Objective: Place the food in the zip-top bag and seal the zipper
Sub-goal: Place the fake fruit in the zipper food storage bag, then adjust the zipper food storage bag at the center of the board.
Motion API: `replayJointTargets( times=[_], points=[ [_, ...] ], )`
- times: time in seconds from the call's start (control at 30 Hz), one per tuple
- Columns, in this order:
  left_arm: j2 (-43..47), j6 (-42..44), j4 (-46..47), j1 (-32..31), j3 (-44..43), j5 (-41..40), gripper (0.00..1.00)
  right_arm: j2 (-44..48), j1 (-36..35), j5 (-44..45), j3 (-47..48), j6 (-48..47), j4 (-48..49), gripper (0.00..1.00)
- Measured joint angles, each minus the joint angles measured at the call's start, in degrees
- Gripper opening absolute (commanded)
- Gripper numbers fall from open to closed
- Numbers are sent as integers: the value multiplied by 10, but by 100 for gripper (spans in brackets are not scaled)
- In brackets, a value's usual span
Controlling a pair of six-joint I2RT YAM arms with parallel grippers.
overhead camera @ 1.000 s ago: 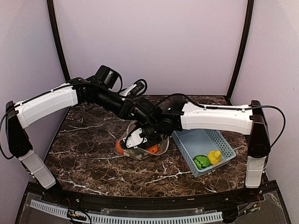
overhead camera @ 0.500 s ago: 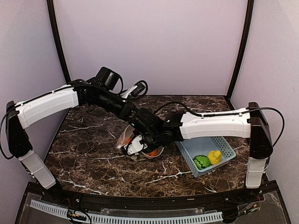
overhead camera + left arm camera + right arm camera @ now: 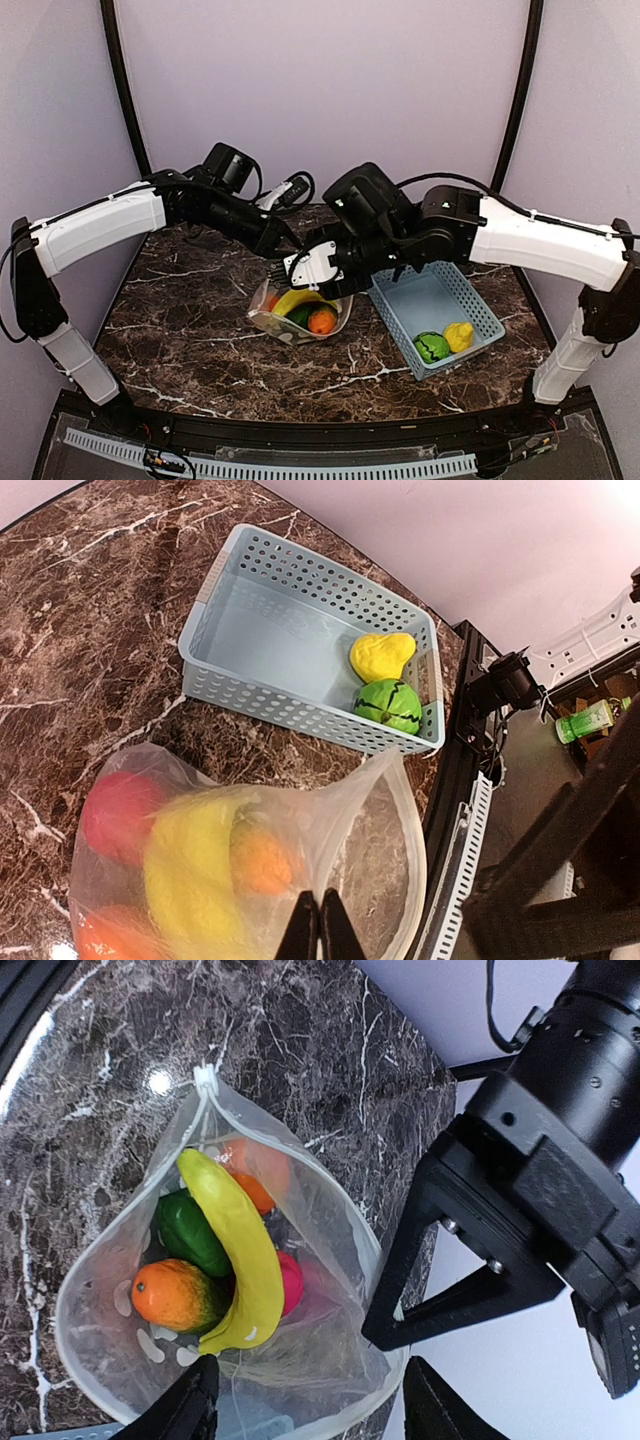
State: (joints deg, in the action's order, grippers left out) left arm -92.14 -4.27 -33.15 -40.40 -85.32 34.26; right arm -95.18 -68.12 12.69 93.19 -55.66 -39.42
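The zip-top bag [image 3: 330, 1360] stands open on the marble table, its zipper [image 3: 196, 1120] running round the mouth. Inside lies food: a yellow banana [image 3: 238, 1250], a green piece [image 3: 188, 1230], an orange-green fruit [image 3: 168, 1295], a red ball [image 3: 292, 1285] and an orange ball [image 3: 256, 1175]. My left gripper [image 3: 311, 925] is shut on the bag's rim [image 3: 425, 850], holding the mouth up. My right gripper [image 3: 312, 1412] hovers open above the mouth, with nothing between its fingers [image 3: 190, 1410]. From above, the bag [image 3: 265, 315] sits below the right gripper [image 3: 300, 272].
A light-blue slotted basket [image 3: 440, 295] stands right of the bag, holding a green round piece [image 3: 432, 347] and a yellow piece [image 3: 459, 335]. The left wrist view shows the same basket [image 3: 300, 610] beyond the bag. Both arms cross above the table's middle.
My right gripper has lifted up out of the bag and opened; the banana now lies inside the bag. The left gripper has kept its hold on the rim.
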Motion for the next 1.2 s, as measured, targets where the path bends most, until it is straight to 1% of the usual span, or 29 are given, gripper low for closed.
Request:
replayJointTargets(
  times=[0.1, 0.23, 0.33, 0.4, 0.57, 0.77, 0.8, 0.93, 1.03, 1.13, 1.17, 1.2],
  points=[
    [0, 0, -1, 0, -2, -5, 1, 26, 5, -43, 3, 23, -22, 61],
    [-10, -2, -9, 0, -21, -10, 1, 63, 12, -133, 2, 36, -72, 64],
    [-17, -7, -11, 0, -29, -12, 1, 77, 13, -190, -6, 38, -107, 64],
    [-20, -13, -12, 0, -29, -11, 1, 77, 13, -207, -17, 39, -120, 62],
    [-27, -20, -14, 0, -35, -11, 1, 64, 13, -204, -53, 37, -137, 55],
    [-30, -23, -17, 0, -38, -8, 1, 40, 13, -173, -83, 32, -137, 53],
    [-30, -24, -17, 0, -38, -8, 1, 34, 13, -166, -85, 31, -134, 51],
    [-31, -24, -17, 0, -38, -7, 1, 11, 13, -125, -93, 22, -117, 33],
    [-32, -23, -18, 0, -39, -7, 1, -12, 13, -84, -97, 19, -101, 24],
    [-33, -23, -23, 0, -41, -6, 1, -19, 13, -55, -107, 9, -82, 3],
    [-35, -22, -27, 0, -45, -4, 1, -19, 13, -47, -108, 5, -79, 0],
    [-36, -21, -29, 0, -47, -4, 1, -19, 13, -38, -108, 2, -75, 0]
  ],
)
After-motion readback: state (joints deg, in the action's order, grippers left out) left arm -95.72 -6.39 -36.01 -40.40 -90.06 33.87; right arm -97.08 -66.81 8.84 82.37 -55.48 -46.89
